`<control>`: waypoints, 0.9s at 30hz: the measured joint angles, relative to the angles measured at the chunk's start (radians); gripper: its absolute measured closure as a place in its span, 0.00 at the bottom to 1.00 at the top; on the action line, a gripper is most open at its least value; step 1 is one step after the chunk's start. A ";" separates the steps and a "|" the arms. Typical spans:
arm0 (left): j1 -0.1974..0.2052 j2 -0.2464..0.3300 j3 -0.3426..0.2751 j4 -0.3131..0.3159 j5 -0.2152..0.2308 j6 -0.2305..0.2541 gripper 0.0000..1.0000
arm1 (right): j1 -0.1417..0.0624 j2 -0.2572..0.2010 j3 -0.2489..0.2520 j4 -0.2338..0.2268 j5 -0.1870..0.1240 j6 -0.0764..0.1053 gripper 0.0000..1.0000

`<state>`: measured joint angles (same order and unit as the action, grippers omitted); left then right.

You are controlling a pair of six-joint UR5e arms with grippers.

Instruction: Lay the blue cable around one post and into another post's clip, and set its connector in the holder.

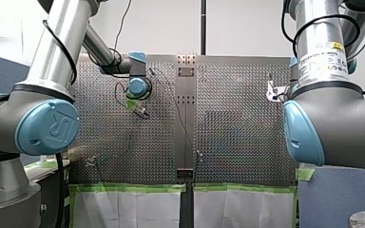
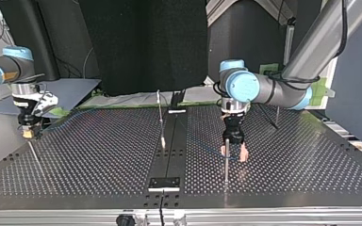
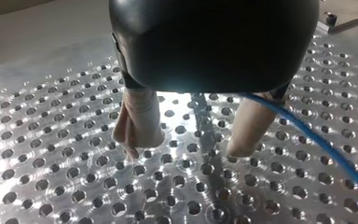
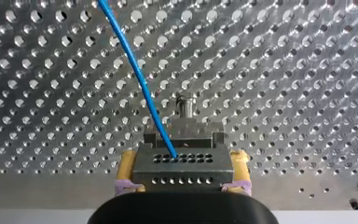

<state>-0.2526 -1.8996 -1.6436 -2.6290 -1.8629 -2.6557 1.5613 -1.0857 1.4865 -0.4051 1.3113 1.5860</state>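
presently, at the top view's left, my right gripper hovers low over the counter near its edge. in the right wrist view its yellow-padded fingers are seen pinching the metal connector from both sides. the blue cable leaves the connector's perforated face and runs away over the holes. a small upright peg stands just ahead of the connector. at the middle of the top view a thin post stands by the dark centre strip. further right, my left gripper hangs low beside a second post. its beige fingers are spread with nothing pinched, and the cable passes along the outer side of one of them, not between.

the step in hand is judged to be the taking of the cable by the left gripper, for routing round the near post. it would be done well if the fingers were shifted sideways until the cable lies between them, closed lightly so that it can slide, and carried low round the post. slack should be fed by the right gripper, and the connector should not be released before the holder is reached.
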 joint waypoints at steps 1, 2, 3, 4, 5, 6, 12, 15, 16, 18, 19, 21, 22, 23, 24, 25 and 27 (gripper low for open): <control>0.000 0.000 0.000 0.000 0.000 0.000 0.00 | -0.001 0.000 0.000 -0.001 -0.007 0.003 1.00; 0.000 0.000 0.000 0.000 0.000 0.000 0.00 | -0.003 0.000 0.000 -0.002 -0.015 0.005 1.00; 0.000 0.000 0.000 0.001 0.000 0.000 0.00 | -0.005 0.000 0.000 -0.003 -0.025 0.006 1.00; 0.000 0.000 0.000 0.001 0.000 0.000 0.00 | -0.006 0.000 0.000 -0.004 -0.032 0.007 1.00; 0.000 0.000 0.000 0.001 0.000 0.000 0.00 | -0.008 0.000 0.000 -0.004 -0.039 0.008 1.00; 0.000 0.000 0.000 0.001 0.000 0.001 0.00 | -0.010 0.001 0.000 -0.006 -0.049 0.009 1.00; 0.001 0.000 0.000 0.001 0.000 0.003 0.00 | -0.021 0.003 0.000 -0.014 -0.066 0.014 1.00; 0.001 0.000 0.000 0.001 0.000 0.003 0.00 | -0.026 0.005 -0.002 -0.012 -0.065 0.014 1.00; 0.001 0.000 0.000 0.001 0.000 0.003 0.00 | -0.027 0.006 -0.002 -0.011 -0.064 0.014 1.00; 0.001 0.000 0.000 0.002 0.002 0.003 0.00 | -0.030 0.007 -0.005 -0.008 -0.063 0.014 1.00; 0.001 0.000 0.000 0.002 0.003 0.003 0.00 | -0.031 0.008 -0.005 -0.007 -0.063 0.014 1.00; 0.001 0.000 0.000 0.002 0.004 0.003 0.00 | -0.032 0.011 -0.008 -0.004 -0.063 0.014 1.00; 0.001 0.000 0.000 0.002 0.004 0.003 0.00 | -0.032 0.013 -0.010 -0.004 -0.063 0.013 1.00; 0.001 0.000 0.001 0.002 0.004 0.003 0.00 | -0.031 0.014 -0.011 -0.003 -0.063 0.013 1.00; 0.001 0.000 0.001 0.001 0.004 0.003 0.00 | -0.030 0.015 -0.012 -0.003 -0.063 0.012 1.00; 0.001 0.000 0.001 0.001 0.004 0.003 0.00 | -0.029 0.016 -0.013 -0.004 -0.063 0.012 1.00; 0.001 0.000 0.000 0.001 0.004 0.004 0.00 | -0.028 0.018 -0.015 -0.007 -0.065 0.013 1.00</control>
<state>-0.2513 -1.8996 -1.6435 -2.6278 -1.8584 -2.6521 1.5337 -1.0678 1.4713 -0.4116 1.2464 1.5988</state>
